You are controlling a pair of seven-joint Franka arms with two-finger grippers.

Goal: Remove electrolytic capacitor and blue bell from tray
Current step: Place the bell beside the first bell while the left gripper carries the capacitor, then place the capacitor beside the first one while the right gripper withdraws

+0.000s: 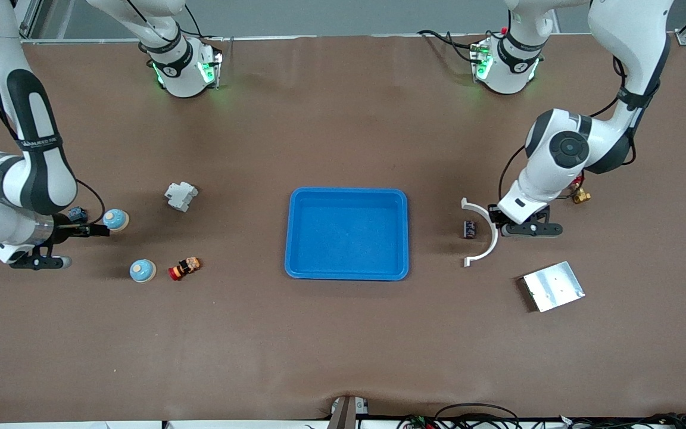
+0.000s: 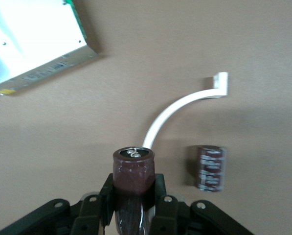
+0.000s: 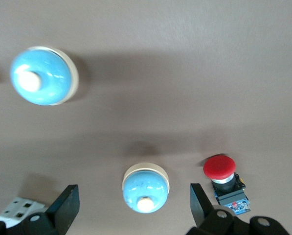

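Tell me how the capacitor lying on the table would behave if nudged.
The loose capacitor lies on its side and looks cylindrical, so it would probably roll. Its glossy sleeve may be slippery. It looks rigid, like the capacitor in the left claw.

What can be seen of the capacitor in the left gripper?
The capacitor is a dark brown cylinder with a glossy sleeve and a black top bearing two silvery metal terminals. It stands upright, clamped between the left gripper's black fingers, which are shut on its lower body. It hangs above the brown table, touching nothing else, near a curved white bracket and a second capacitor lying on its side.
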